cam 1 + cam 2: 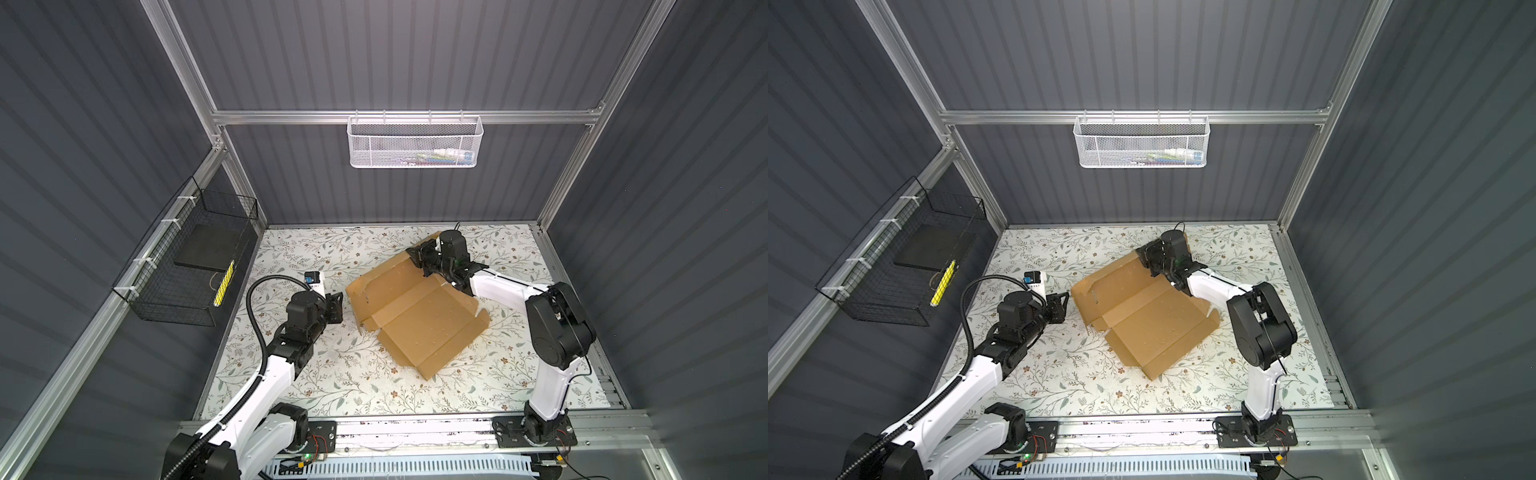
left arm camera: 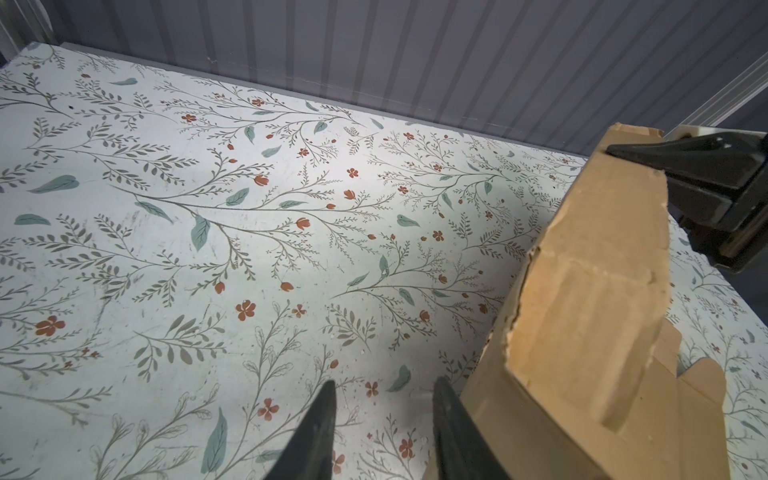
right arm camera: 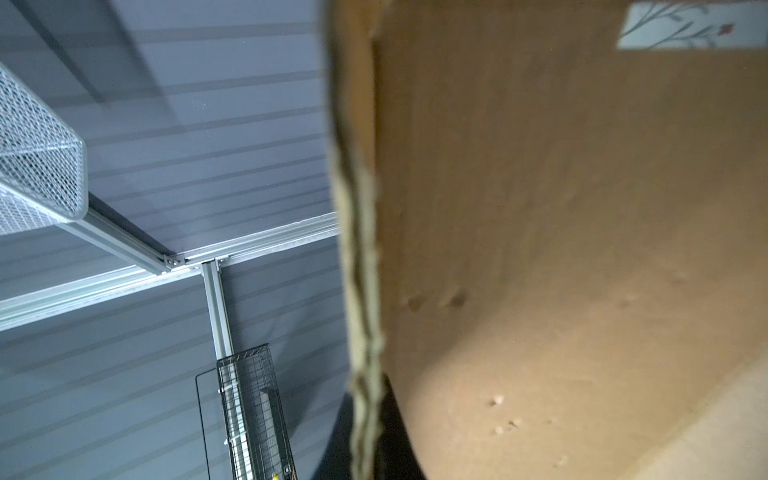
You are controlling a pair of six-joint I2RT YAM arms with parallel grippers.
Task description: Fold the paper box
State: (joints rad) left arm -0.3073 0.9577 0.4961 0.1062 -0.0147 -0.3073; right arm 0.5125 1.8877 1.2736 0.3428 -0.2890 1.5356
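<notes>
The paper box [image 1: 419, 320] [image 1: 1150, 322] is a brown cardboard sheet, partly folded, lying mid-table in both top views. Its far panel is raised off the floral surface. My right gripper [image 1: 417, 255] [image 1: 1148, 259] is shut on that panel's far edge. In the right wrist view the ragged cardboard edge [image 3: 361, 249] runs between the dark jaws of the right gripper [image 3: 368, 399]. My left gripper [image 1: 338, 307] [image 1: 1061, 309] hovers just left of the box, open and holding nothing. In the left wrist view the left gripper [image 2: 384, 388] has only table between its fingers, with the box [image 2: 590, 299] close beside one finger.
A white mesh basket [image 1: 415, 143] hangs on the back rail. A black wire basket [image 1: 187, 266] holding a dark slab hangs on the left wall. The floral table [image 1: 332, 374] ends at a metal rail [image 1: 415, 428] in front, with walls on the other sides.
</notes>
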